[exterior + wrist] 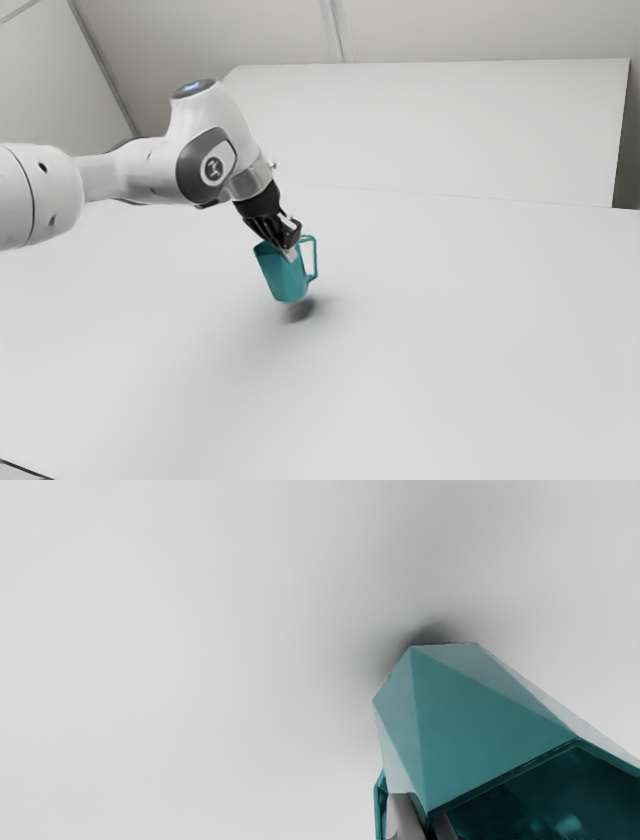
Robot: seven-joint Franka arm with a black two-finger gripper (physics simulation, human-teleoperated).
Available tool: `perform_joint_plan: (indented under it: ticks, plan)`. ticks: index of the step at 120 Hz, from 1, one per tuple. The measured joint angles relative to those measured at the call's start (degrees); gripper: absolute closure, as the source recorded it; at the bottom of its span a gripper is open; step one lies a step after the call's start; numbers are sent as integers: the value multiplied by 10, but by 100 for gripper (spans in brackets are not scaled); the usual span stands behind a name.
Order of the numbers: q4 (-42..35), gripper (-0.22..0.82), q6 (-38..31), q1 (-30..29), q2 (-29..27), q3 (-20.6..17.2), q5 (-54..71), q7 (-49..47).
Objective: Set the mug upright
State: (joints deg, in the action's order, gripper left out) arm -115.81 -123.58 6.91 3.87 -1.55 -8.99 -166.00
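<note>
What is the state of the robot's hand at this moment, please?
Hand: closed on the teal mug, pinching its wall at the rim, one finger inside and the other outside, next to the handle.

White table point(450, 350) below the jaws. Pale wall point(480, 30) beyond them, thin seam point(337, 30) in it. Soft shadow point(299, 312) beneath jaws.

Indoor room, kind unclear: pale walls point(45, 85), white table point(450, 350).
</note>
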Motion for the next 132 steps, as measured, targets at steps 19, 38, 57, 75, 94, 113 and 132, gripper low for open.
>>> perform_joint_plan:
  ticks: [19, 38, 57, 75, 94, 113, 132]
  plan:
    - [-69, 78, -37, -4, -41, -10, 56, 0]
    - [-126, 79, -79, -9, -74, -15, 72, 0]
    - [-167, 79, -134, -27, -89, -23, 97, 0]
    - [-193, 79, -176, -32, -91, -27, 108, 0]
    - [-217, 79, -216, -39, -90, -28, 111, 0]
    - [-226, 79, -240, -41, -87, -28, 109, 0]
    - [-227, 54, -247, -41, -95, -29, 110, 0]
